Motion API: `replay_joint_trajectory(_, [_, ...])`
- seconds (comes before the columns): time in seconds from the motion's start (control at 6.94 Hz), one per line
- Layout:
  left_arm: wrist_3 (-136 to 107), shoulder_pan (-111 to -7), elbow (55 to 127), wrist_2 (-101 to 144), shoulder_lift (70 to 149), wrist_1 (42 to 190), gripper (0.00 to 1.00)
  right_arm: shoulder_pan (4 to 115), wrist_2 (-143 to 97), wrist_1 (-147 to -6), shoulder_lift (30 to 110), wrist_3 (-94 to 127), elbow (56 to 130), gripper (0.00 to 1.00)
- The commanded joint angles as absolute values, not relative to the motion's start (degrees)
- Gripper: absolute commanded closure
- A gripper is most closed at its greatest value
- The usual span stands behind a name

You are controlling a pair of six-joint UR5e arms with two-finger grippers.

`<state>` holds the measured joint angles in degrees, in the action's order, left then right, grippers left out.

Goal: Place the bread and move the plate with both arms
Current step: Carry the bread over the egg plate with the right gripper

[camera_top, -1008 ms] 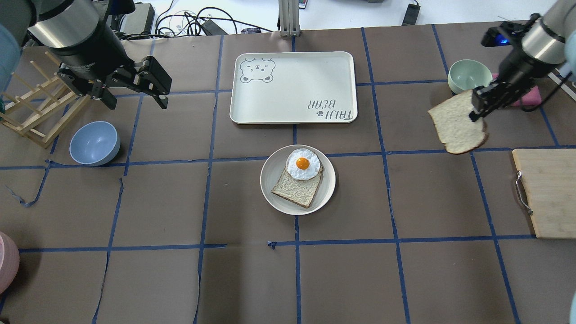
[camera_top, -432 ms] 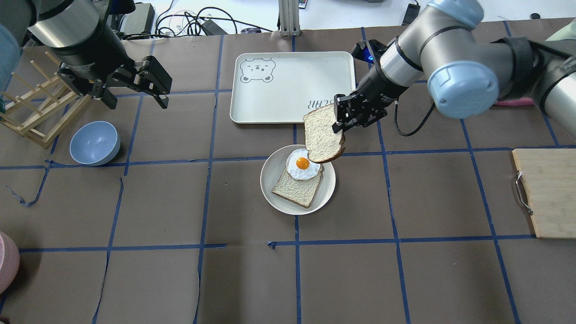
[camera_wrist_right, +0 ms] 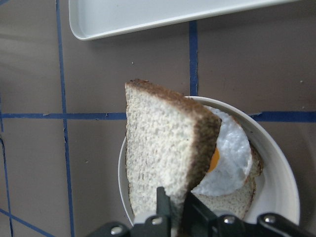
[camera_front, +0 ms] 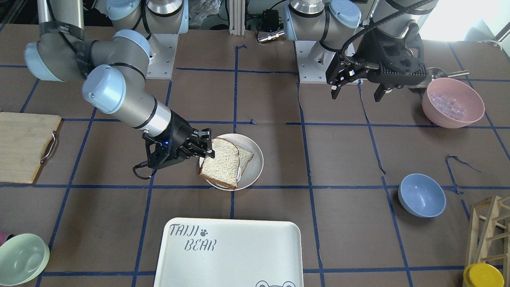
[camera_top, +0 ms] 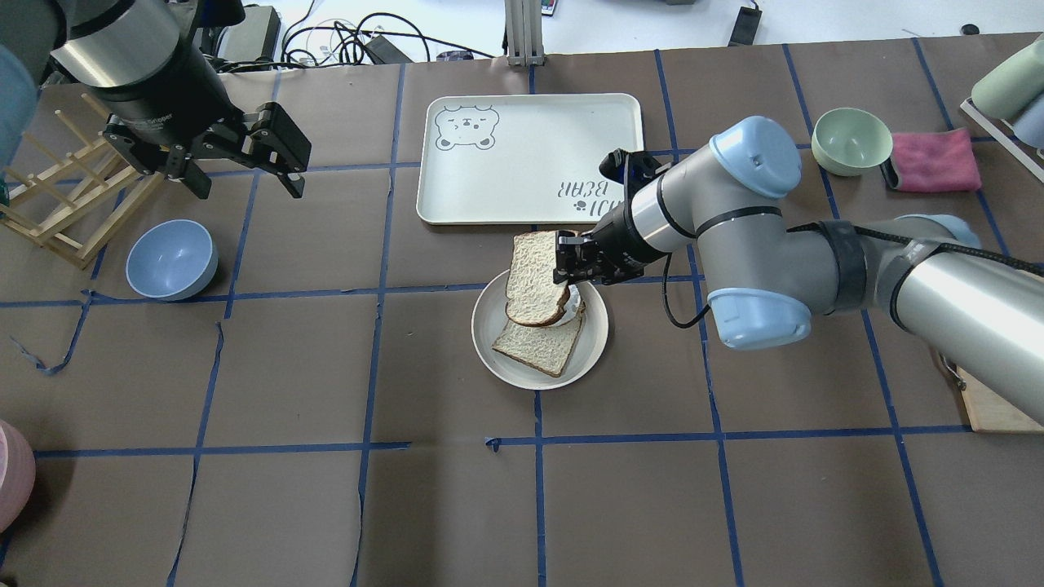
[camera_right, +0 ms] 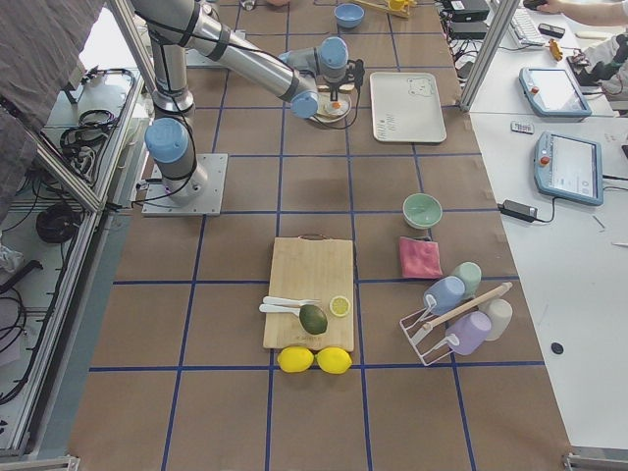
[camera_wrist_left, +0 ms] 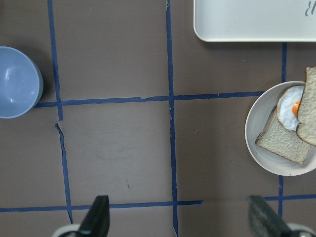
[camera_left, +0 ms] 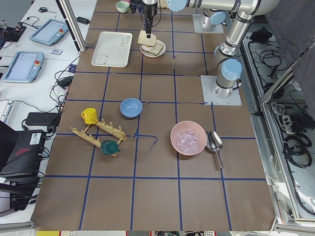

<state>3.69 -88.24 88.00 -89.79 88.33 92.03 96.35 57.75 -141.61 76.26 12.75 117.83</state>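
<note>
My right gripper (camera_top: 563, 265) is shut on the edge of the bread (camera_top: 534, 277), a white slice with a dark crust. It holds the slice tilted, just over the far side of the round cream plate (camera_top: 594, 346). The plate holds a paler slice (camera_top: 538, 349) with a fried egg (camera_wrist_right: 232, 153) that the bread partly covers. The right wrist view shows the bread (camera_wrist_right: 168, 148) clamped between the fingers above the plate (camera_wrist_right: 281, 182). My left gripper (camera_top: 249, 189) is open and empty, high over the table's far left. Its wrist view shows the plate (camera_wrist_left: 266, 155) at the right edge.
The white "TAIJI BEAR" tray (camera_top: 530, 155) lies just beyond the plate. A blue bowl (camera_top: 171, 259) and a wooden rack (camera_top: 57, 204) are at the left. A mint-green bowl (camera_top: 851, 139) and a pink cloth (camera_top: 934, 161) are at the far right. A cutting board (camera_front: 24, 145) is on my right.
My right arm has carried the bread from the far right to just over the plate and lowered it, so it now covers the egg. The left arm has not moved.
</note>
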Motion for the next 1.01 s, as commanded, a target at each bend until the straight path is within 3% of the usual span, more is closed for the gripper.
replay_joint_trajectory(0.0, [3.8, -88.2, 88.2, -89.7, 88.3, 92.0, 0.00, 99.0, 57.6, -145.4, 75.9, 16.0, 120.5, 1.00])
replay_joint_trajectory(0.72, [3.0, -88.3, 88.6, -89.6, 89.0, 91.5, 0.00, 99.2, 58.8, -145.4, 74.3, 15.8, 120.5, 1.00])
replay_joint_trajectory(0.86, [-0.3, -88.4, 88.7, -89.4, 89.3, 91.5, 0.00, 99.2, 58.8, -145.4, 74.3, 15.9, 120.5, 0.93])
